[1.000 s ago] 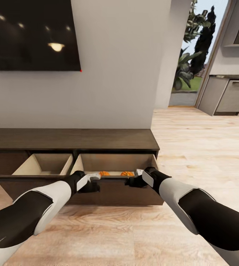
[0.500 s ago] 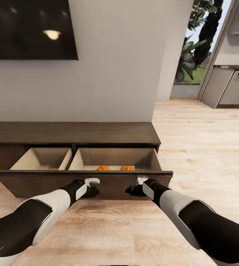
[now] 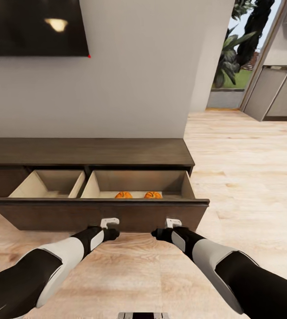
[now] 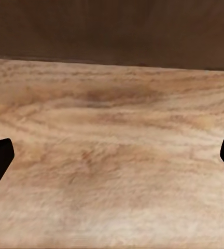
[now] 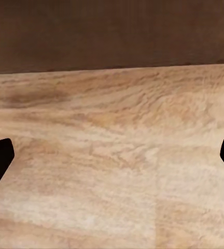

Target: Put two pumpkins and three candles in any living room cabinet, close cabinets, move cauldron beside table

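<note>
— Pumpkins (image 3: 137, 195): where do they sit?
— Side by side in the cabinet's (image 3: 85, 152) pulled-out right drawer (image 3: 139, 188).
— And the grippers?
— Left gripper (image 3: 109, 223) and right gripper (image 3: 173, 223) hang just before the drawer front, jaws spread wide, empty, above the wooden floor (image 4: 112, 155).

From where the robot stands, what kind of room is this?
Most likely a living room: a dark wall-mounted screen hangs above a long, low wooden cabinet, and kitchen units open off to the side across the wood floor.

text: none readable | labels: none | brands: none | numbers: none
</note>
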Available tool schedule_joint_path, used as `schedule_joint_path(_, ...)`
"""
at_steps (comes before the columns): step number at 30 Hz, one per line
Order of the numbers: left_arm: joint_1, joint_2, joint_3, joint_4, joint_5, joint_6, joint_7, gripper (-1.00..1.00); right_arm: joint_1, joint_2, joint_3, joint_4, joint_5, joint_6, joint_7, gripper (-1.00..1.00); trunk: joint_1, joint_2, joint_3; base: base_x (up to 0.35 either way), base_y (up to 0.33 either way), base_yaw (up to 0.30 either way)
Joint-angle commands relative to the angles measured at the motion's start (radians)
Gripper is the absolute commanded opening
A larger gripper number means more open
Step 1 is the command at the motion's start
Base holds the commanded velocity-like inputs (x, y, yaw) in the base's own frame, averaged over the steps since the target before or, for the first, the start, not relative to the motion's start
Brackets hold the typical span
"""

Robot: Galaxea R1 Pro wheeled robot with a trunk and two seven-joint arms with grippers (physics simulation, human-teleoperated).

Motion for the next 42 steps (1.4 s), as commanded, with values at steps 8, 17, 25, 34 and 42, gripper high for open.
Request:
schedule_joint_path(8, 0.025, -0.001, -0.008, 0.002, 0.011, -0.051, 0.002, 1.00, 0.050, -0.002, 0.008, 0.001, -0.008, -0.060, 0.005, 1.00, 0.003, -0.002, -0.032, 0.000, 0.000, 0.000)
schedule_joint_path(17, 0.050, 0.000, -0.007, 0.003, 0.012, -0.195, 0.003, 1.00, 0.118, -0.005, 0.009, 0.000, -0.005, -0.314, 0.006, 1.00, 0.006, -0.004, -0.051, 0.000, 0.000, 0.000)
schedule_joint_path(25, 0.071, 0.002, -0.006, 0.003, 0.021, -0.296, 0.022, 1.00, 0.143, -0.006, 0.015, 0.000, 0.074, -0.337, 0.007, 1.00, 0.006, -0.004, -0.055, 0.000, 0.000, 0.000)
schedule_joint_path(34, 0.082, 0.038, -0.006, 0.002, 0.028, -0.332, 0.072, 1.00, 0.152, -0.008, 0.015, 0.000, 0.141, -0.387, 0.006, 1.00, 0.010, -0.006, -0.090, 0.000, 0.000, 0.000)
schedule_joint_path(42, 0.099, 0.039, -0.006, 0.002, 0.035, -0.339, 0.073, 1.00, 0.161, -0.009, 0.015, 0.001, 0.142, -0.451, 0.006, 1.00, 0.010, -0.006, -0.094, 0.000, 0.000, 0.000)
